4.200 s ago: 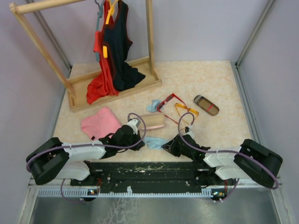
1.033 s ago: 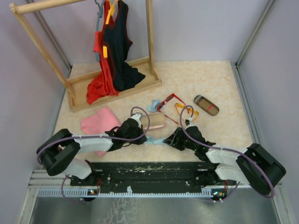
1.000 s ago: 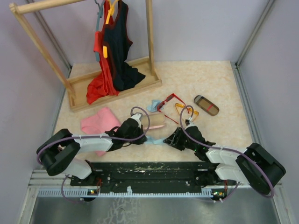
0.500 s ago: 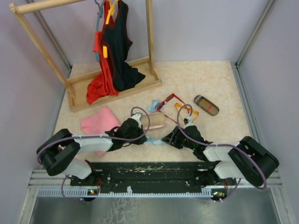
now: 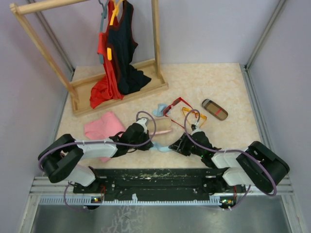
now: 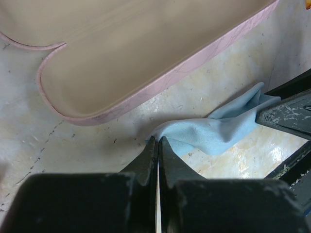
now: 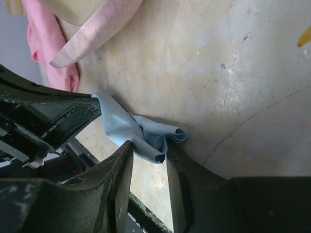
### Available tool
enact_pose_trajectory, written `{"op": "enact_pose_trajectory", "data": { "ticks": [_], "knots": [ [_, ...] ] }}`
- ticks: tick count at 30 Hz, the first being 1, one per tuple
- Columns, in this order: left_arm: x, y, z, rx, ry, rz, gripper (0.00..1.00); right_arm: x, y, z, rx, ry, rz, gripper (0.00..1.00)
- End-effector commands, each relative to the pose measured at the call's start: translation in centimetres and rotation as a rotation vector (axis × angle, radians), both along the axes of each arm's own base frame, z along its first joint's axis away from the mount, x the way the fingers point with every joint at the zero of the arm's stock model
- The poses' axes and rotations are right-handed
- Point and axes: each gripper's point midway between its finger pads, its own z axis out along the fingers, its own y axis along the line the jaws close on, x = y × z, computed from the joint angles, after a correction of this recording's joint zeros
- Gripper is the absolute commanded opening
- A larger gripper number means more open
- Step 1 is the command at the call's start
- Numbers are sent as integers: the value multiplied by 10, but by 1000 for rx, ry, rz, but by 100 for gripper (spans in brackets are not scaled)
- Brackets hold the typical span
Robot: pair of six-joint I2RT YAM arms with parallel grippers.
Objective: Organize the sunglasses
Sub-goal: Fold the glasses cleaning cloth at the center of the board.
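The left gripper (image 6: 156, 141) is pinched fully shut on one corner of a light blue cloth (image 6: 214, 133), with an open pink case (image 6: 121, 58) just ahead of its tips. The cloth's folded far end is straddled by the right gripper (image 7: 147, 144) — jaws partly apart, not clamped. Beyond that gripper, the red-framed sunglasses (image 5: 176, 103) and the orange-framed sunglasses (image 5: 193, 114) are seen lying unheld.

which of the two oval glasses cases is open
The pale pink oval case, cream lining showing; the brown red-striped oval case is closed.
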Motion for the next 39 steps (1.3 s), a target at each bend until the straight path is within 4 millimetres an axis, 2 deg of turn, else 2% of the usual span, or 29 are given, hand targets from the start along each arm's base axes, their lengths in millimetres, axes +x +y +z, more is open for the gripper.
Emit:
{"op": "enact_pose_trajectory", "data": {
  "ticks": [1, 11, 17, 27, 39],
  "knots": [
    [3, -4, 8, -29, -22, -10, 0, -3, -3, 3, 10, -22, 8, 38],
    [3, -5, 7, -34, -20, -11, 0, 0, 1, 28, 66, -140, 38, 41],
    [2, -5, 7, -34, -19, -14, 0, 6, -2, 25, 35, -149, 15, 41],
    [3, -6, 6, -33, -18, -18, 0, 8, 7, 44, 88, -223, 54, 41],
    [4, -6, 5, -27, -16, -12, 0, 11, 10, 47, 99, -222, 51, 41]
  ]
}}
